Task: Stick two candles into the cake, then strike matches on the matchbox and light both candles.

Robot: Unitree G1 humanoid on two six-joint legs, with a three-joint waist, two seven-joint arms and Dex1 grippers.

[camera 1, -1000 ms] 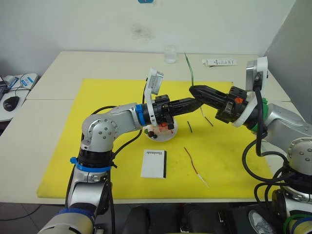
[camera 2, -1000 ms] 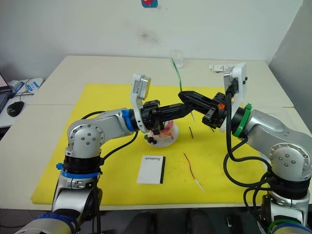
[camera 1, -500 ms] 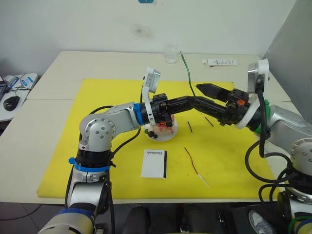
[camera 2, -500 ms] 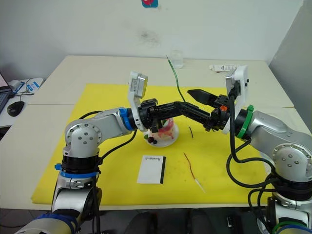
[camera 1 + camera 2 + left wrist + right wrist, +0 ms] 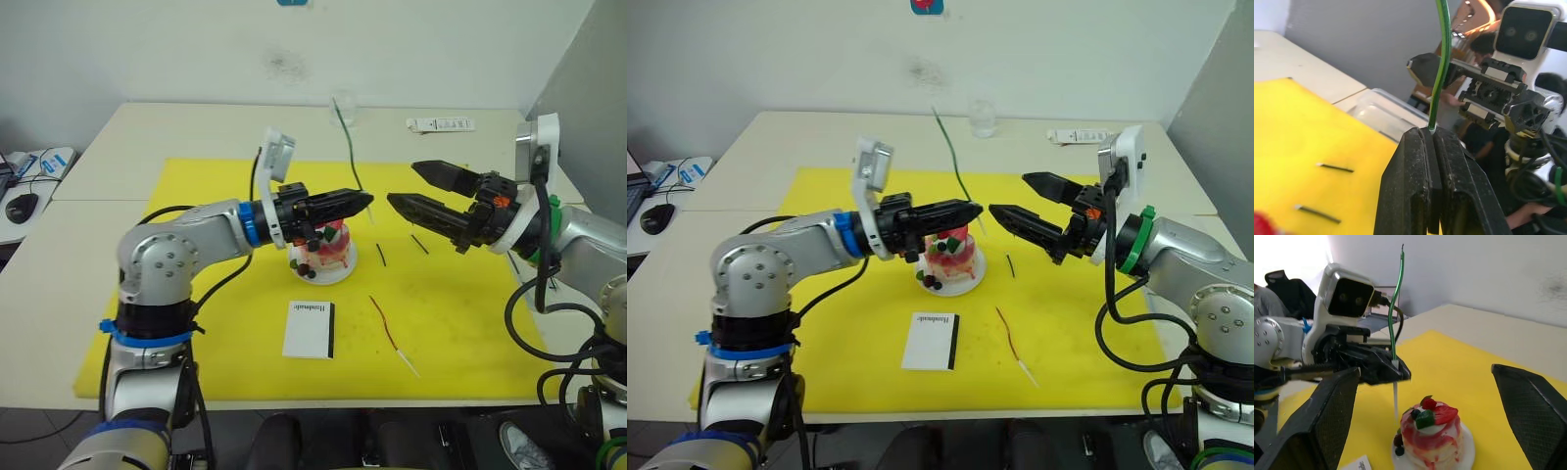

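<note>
2 claws apart, left claw [image 5: 366, 201] took green candle [image 5: 346, 143]

mat [image 5: 196, 196]: matt yellow, smooth
left gripper [image 5: 1432, 142] fingers [image 5: 1410, 186]: black, grainy, matt
green candle [image 5: 1442, 58]: glossy, waxy
matchbox [image 5: 310, 328]: white card
arm shells [image 5: 162, 259]: brushed silver metal

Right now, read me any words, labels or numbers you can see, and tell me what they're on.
Matchbox: one line of small dark print across its face, too small to read.
White strip on the far table: dark markings, too small to read.
Nothing else carries legible text.
</note>
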